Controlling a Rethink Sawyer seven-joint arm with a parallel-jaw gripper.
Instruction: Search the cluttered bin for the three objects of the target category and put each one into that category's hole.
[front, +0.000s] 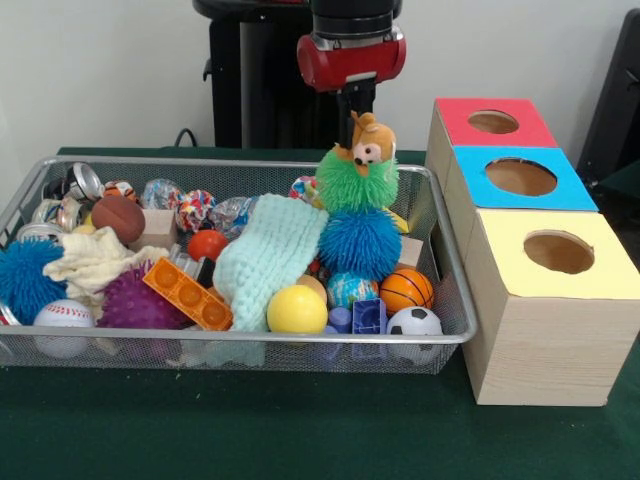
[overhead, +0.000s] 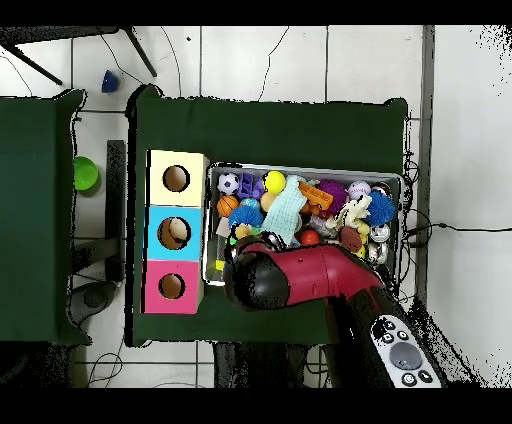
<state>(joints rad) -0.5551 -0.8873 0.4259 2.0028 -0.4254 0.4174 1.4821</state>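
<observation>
The wire-mesh bin (front: 250, 339) is full of toys on the green table. My gripper (front: 357, 113) hangs over its far right part, shut on the top of an orange-tan plush animal (front: 372, 143) with a pale face. The plush has a green fuzzy ball (front: 357, 184) for a body. The red-topped box's hole (front: 493, 122) lies to the right, beyond the bin's far right corner. In the overhead view the red arm (overhead: 300, 280) covers the gripper, the plush and part of the bin (overhead: 300, 168); the red box's hole (overhead: 171, 286) shows at lower left. I see no other plush toys.
The blue-topped box (front: 520, 178) and the yellow-topped box (front: 558, 252) stand in a row with the red one, right of the bin. The bin holds a blue fuzzy ball (front: 360, 243), a mint cloth (front: 268, 258), a yellow ball (front: 297, 310), a basketball (front: 406, 290) and an orange brick (front: 187, 293).
</observation>
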